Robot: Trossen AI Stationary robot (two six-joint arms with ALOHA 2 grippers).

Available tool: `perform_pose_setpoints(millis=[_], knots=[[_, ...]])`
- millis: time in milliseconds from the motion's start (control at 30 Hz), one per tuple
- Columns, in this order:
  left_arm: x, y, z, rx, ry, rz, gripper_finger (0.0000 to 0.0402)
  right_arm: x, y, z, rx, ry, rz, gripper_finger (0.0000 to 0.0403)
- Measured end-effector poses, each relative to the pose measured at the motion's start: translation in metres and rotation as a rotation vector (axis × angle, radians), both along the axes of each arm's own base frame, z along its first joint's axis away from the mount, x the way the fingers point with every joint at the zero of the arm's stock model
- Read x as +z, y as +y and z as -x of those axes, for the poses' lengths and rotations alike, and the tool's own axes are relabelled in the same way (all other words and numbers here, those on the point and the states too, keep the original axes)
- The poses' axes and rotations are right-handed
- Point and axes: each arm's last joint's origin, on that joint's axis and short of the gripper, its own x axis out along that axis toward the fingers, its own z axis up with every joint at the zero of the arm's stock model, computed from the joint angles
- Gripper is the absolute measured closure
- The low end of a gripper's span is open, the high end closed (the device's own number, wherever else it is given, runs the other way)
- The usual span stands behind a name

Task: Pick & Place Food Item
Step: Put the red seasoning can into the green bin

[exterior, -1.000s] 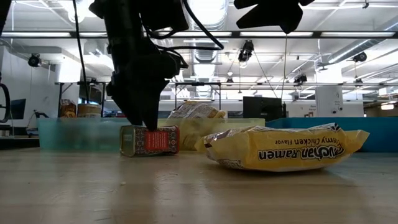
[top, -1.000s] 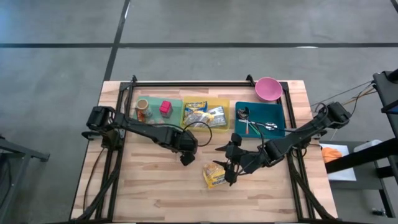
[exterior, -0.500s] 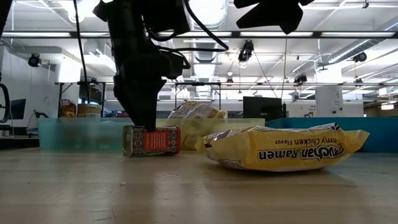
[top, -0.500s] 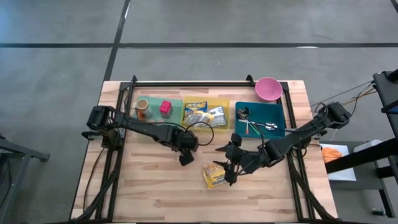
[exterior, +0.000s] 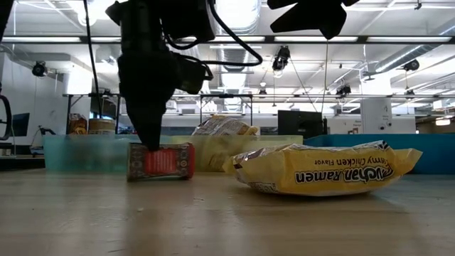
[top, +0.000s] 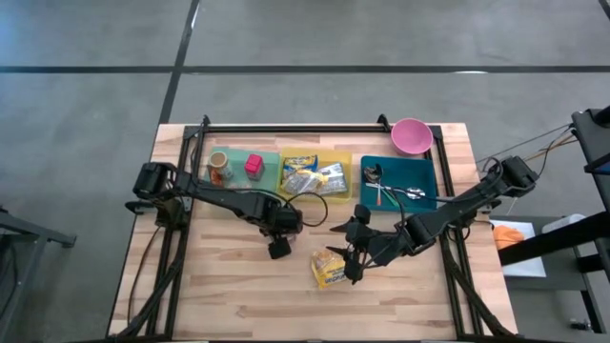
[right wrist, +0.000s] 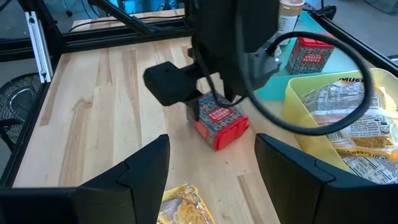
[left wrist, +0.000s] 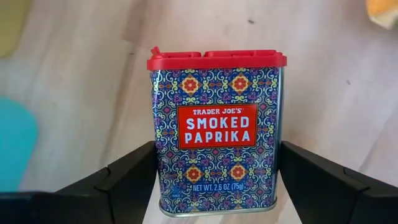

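- Left arm reaches in low from the bench's point(top: 229, 286) left edge, stretched across toward the middle, wrist bent so the left hand point(top: 278, 247) points down at the wood.
- That left hand is clamped on the paprika tin point(left wrist: 214, 130): 1 dark finger point(left wrist: 124, 180) presses each side of the blue patterned body, red lid pointing away from the wrist.
- From table height, the tin point(exterior: 160, 161) lies on its side on the bench, lid end toward the ramen, the hand point(exterior: 151, 139) coming down onto it from above.
- In the right wrist view, the tin point(right wrist: 219, 121) sits on bare wood just short of the yellow tray point(right wrist: 311, 118).
- Right arm comes in from the bench's right edge, elbow out, forearm angled to the centre; the right hand point(top: 355, 255) hovers with its fingers spread apart and nothing between them.
- Directly by that hand lies the yellow ramen pack point(top: 329, 269), flat on the bench, well apart from the tin.
- Behind: a green tray point(top: 267, 171) with 3 small containers, the yellow tray of packets, a teal tray point(top: 419, 171) with utensils, a pink bowl point(top: 411, 136).
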Motion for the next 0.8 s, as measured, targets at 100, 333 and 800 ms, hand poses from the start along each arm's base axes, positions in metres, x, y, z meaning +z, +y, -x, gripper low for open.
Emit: perform_pose_setpoints(millis=[100,333,800], knots=[[0.000,-0.006,0.001,-0.051,-0.001,0.000,0.0083,0.000,0.000,0.000,0.000,0.000,0.000,0.0172],[-0.001,-0.013,0.002,-0.075,0.000,-0.005,0.0086,0.000,0.000,0.000,0.000,0.000,0.000,0.0172],[0.001,-0.007,0.004,0.320,0.028,-0.021,0.0096,0.000,0.000,0.000,-0.001,0.000,0.001,0.0172]])
